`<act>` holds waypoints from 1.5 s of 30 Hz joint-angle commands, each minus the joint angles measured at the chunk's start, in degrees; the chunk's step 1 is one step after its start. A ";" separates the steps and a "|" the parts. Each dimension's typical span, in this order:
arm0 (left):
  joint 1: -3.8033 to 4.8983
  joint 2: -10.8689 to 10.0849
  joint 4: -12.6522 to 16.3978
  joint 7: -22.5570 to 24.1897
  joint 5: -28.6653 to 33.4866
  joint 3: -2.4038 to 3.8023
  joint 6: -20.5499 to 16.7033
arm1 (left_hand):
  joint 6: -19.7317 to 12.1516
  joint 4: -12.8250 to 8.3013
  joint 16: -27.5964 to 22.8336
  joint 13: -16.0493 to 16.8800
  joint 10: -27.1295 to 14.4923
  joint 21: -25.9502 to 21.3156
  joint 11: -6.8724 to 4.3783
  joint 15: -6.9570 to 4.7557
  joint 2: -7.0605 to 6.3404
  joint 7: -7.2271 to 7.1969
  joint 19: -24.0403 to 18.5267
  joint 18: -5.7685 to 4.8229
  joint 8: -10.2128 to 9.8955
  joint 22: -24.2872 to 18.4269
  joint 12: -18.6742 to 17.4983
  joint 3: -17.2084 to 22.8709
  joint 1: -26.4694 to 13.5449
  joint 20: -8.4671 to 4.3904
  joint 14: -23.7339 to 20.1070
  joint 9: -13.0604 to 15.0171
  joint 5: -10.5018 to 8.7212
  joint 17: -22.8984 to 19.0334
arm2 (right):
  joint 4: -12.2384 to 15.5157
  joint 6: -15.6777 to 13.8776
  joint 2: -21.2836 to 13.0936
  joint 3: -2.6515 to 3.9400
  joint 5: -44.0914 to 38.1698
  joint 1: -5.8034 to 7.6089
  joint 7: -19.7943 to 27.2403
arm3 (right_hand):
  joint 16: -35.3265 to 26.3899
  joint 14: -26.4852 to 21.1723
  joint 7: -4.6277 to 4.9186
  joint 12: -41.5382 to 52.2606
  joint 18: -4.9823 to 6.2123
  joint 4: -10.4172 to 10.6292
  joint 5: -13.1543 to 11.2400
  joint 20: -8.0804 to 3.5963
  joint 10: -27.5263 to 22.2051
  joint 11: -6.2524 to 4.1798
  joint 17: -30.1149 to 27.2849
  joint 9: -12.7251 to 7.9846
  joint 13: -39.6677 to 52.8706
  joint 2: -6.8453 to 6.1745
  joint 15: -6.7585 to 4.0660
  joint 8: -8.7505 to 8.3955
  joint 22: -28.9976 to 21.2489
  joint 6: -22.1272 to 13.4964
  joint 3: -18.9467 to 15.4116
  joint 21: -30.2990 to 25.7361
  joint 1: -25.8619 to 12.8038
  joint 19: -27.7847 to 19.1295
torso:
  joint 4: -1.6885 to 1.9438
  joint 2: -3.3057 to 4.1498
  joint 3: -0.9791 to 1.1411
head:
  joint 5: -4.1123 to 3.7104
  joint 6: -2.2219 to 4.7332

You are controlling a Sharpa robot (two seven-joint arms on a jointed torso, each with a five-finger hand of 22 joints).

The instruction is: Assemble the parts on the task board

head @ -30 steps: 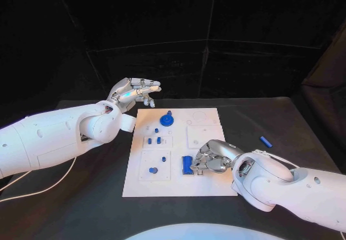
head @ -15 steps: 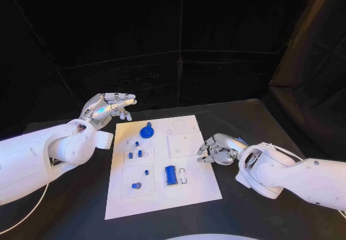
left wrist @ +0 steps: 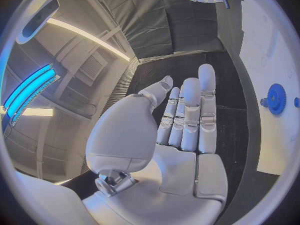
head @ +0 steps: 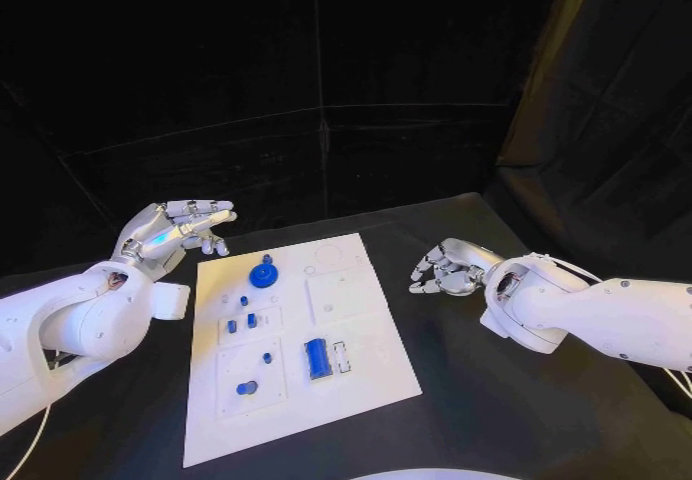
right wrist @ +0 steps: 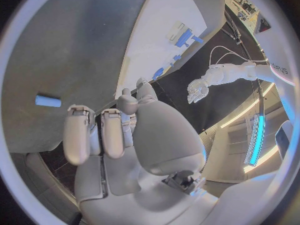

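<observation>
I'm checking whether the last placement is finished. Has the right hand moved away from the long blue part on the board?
Yes. The right hand was at the long blue part; it has since pulled off the task board to the black table, holding nothing.

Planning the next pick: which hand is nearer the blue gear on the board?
Left. The left hand hovers just beyond the board's far-left corner, close to the blue gear; the right hand is off the board's right edge.

Head camera looks down on the task board [head: 296, 340]; both wrist cameras, behind their palms, share it.
</observation>
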 commanded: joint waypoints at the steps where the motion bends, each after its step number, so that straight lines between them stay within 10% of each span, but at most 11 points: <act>1: 0.07 0.13 0.06 0.50 0.16 0.04 0.19 | -0.21 0.03 0.38 0.01 -0.52 -0.05 -0.04 0.11 0.25 -0.11 -0.15 0.80 0.19 -0.05 0.07 -0.23 0.37 0.19 -0.39 0.05 0.29 -0.05 | -0.89 -1.37 -1.02 0.03 -1.82 0.39 -3.27 | -0.31 3.46 0.14 -0.45 0.10 0.12 0.34 0.39 0.04 0.31 0.52 -0.10 -0.14 -0.07 0.39 -0.26 3.29 0.46 -0.42 -0.30 -0.64 0.74 | -0.16 0.01 0.01 | -0.96 -0.04; 22: 0.07 0.13 -0.07 0.45 0.16 0.00 0.30 | -0.21 0.03 0.38 0.01 -0.52 -0.05 -0.04 0.11 0.25 -0.11 -0.15 0.80 0.19 -0.05 0.07 -0.23 0.37 0.19 -0.39 0.05 0.29 -0.05 | -5.66 -0.42 -3.65 0.01 -10.01 0.95 -8.91 | -0.39 3.45 0.29 -1.30 0.15 2.12 2.75 0.52 -0.47 0.52 0.55 -0.39 -0.86 -2.61 0.55 -2.27 3.09 -0.11 -2.48 -0.49 -2.61 0.62 | -0.04 0.04 -0.03 | -1.99 -0.17; 45: 0.06 0.03 -0.07 0.49 0.16 -0.01 0.38 | -0.21 0.03 0.38 0.01 -0.52 -0.05 -0.04 0.11 0.25 -0.11 -0.15 0.80 0.19 -0.05 0.07 -0.23 0.37 0.19 -0.39 0.05 0.29 -0.05 | -12.38 6.86 2.58 -0.01 -12.18 0.86 -11.61 | -0.33 3.49 0.02 -1.00 0.08 2.69 3.01 0.50 -0.31 0.31 0.71 -0.11 -0.64 -1.83 0.45 -2.11 3.42 1.42 -2.21 -0.31 -1.94 0.78 | 0.16 0.08 0.02 | -1.67 -0.67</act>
